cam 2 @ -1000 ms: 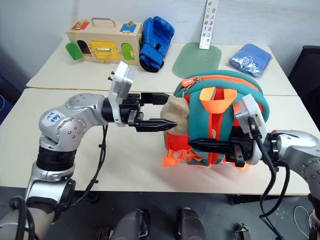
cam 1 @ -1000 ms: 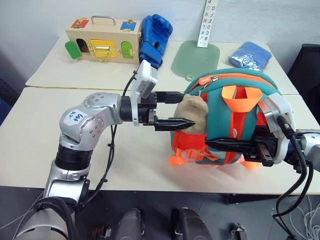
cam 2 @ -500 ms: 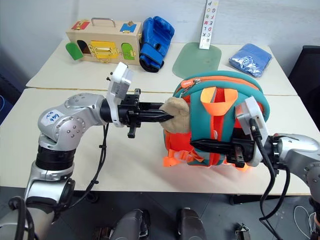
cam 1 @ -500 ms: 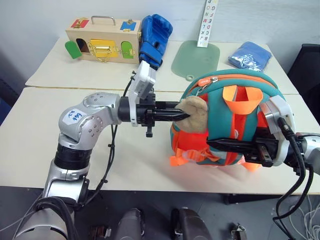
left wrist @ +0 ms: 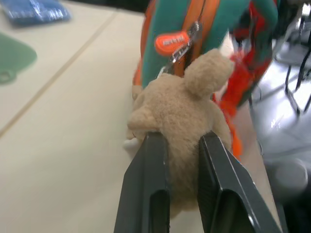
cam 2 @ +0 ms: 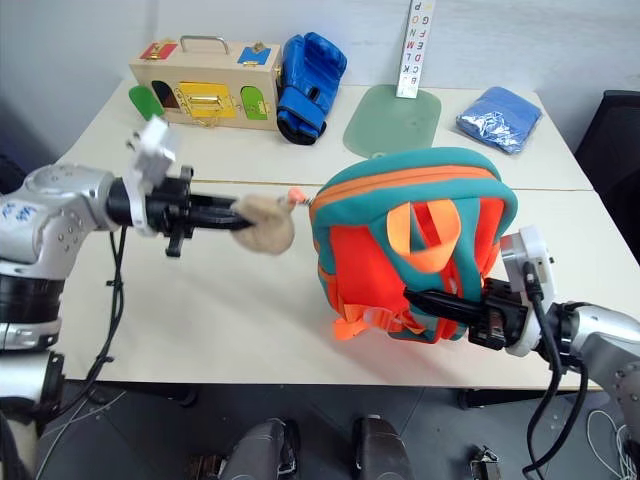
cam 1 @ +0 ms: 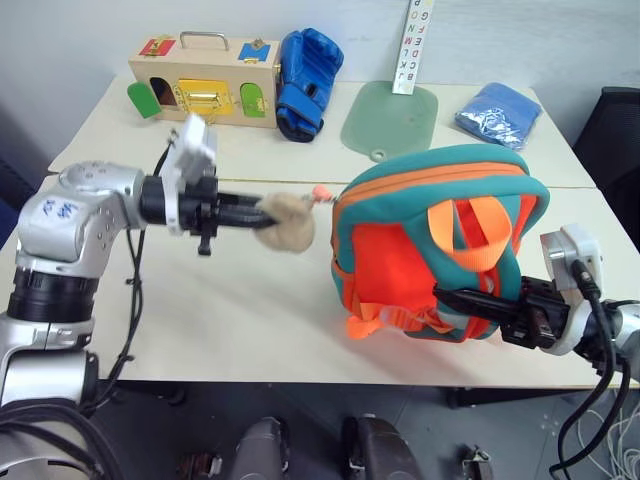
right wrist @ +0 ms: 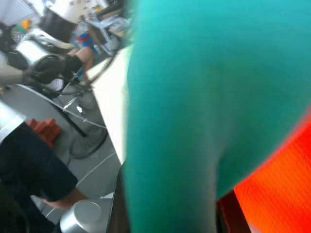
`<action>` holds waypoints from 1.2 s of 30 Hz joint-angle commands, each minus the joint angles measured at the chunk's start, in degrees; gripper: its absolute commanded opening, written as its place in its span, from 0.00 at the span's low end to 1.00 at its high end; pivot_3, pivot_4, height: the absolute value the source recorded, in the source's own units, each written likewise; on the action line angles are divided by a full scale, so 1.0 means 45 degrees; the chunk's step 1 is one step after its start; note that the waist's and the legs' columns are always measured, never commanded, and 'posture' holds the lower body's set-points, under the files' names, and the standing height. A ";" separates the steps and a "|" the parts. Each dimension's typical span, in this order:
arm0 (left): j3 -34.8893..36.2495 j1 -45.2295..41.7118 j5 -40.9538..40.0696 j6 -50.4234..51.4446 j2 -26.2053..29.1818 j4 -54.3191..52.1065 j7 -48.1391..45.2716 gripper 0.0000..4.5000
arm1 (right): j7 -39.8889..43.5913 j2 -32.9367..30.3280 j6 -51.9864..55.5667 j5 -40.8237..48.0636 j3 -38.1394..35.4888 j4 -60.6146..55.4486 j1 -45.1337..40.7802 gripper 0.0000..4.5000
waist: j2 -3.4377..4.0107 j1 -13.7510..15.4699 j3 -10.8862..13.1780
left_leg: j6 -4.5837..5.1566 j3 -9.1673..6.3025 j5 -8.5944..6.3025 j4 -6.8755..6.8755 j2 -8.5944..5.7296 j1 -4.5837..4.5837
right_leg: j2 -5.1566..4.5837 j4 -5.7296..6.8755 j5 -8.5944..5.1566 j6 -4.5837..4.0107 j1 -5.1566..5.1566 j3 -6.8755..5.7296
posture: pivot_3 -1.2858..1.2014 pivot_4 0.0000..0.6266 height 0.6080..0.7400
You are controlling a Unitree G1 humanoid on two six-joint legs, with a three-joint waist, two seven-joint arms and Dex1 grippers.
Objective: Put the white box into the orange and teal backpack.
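Note:
The orange and teal backpack (cam 1: pixel 430 240) stands upright on the front table, right of centre, straps facing me. Its tan plush toy (cam 1: pixel 285 222) hangs out to the left of the bag, tethered to the orange zipper pull (left wrist: pixel 172 42). My left gripper (cam 1: pixel 264 212) is shut on the plush toy (left wrist: pixel 180 107), pointing right towards the bag. At the bag's lower front my right gripper (cam 1: pixel 452 298) is shut on the backpack near the orange straps. The white box is out of view.
On the back table stand a wooden box with coloured doors (cam 1: pixel 205 88), a blue boxing glove (cam 1: pixel 308 68), a green mat (cam 1: pixel 390 118), a blue packet (cam 1: pixel 498 112) and a letter strip (cam 1: pixel 418 45). A dark chair (cam 1: pixel 615 140) is at the right.
My left gripper shut on the plush toy and drew it left, away from the bag. The backpack turned and its zipper band now faces up. My right gripper sank slightly.

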 commanded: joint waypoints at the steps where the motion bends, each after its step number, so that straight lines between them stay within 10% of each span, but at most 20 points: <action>1: -0.0893 0.1062 0.1444 -0.1320 -0.0377 -0.0308 0.0360 0.08 | -0.0286 0.0173 -0.0383 0.0110 -0.0260 -0.0280 -0.0158 0.00 | -0.0001 0.0029 0.0000 | 0.0014 -0.0002 -0.0008 0.0001 0.0002 0.0001 | -0.0002 0.0002 0.0000 0.0000 0.0000 0.0000 | 0.52 0.24 1.00; 15: -0.1808 -0.1210 0.4802 -0.4872 -0.4635 0.5443 0.3076 0.08 | -0.1508 -0.0035 -0.0417 0.1575 -0.0131 -0.1922 -0.0730 0.00 | -0.0003 0.0097 0.0000 | 0.0084 -0.0045 -0.0035 0.0021 -0.0015 -0.0023 | -0.0015 0.0009 0.0006 0.0010 0.0007 -0.0021 | 0.52 0.24 1.00; 17: -0.1538 -0.1230 0.4597 -0.4870 -0.4474 0.5536 0.2678 0.08 | -0.1724 -0.0013 -0.0562 0.0890 -0.0021 -0.1658 -0.0632 0.14 | -0.0002 0.0018 0.0000 | 0.0085 -0.0041 -0.0040 0.0018 -0.0014 -0.0024 | -0.0016 0.0003 0.0006 0.0010 0.0006 -0.0023 | 0.52 0.24 1.00; 28: 0.1643 0.2463 0.0597 -0.0444 -0.0288 -0.0527 -0.0562 0.88 | 0.2697 -0.1933 -0.0486 -0.1254 -0.5212 0.0822 0.3619 0.98 | -0.0002 0.0066 0.0001 | 0.0073 -0.0035 -0.0040 0.0013 -0.0007 -0.0019 | -0.0013 0.0002 -0.0002 -0.0003 0.0009 -0.0021 | 0.52 0.24 1.00; 36: 0.5745 0.1967 -0.1532 0.1867 0.3055 0.0479 -0.0619 1.00 | 0.6432 -0.5061 -0.0695 -0.3565 -0.8138 0.7248 0.3618 1.00 | 0.0034 0.0026 -0.0019 | 0.0074 -0.0047 -0.0052 -0.0031 -0.0004 0.0031 | -0.0017 -0.0065 -0.0018 -0.0033 0.0054 -0.0032 | 0.52 0.24 1.00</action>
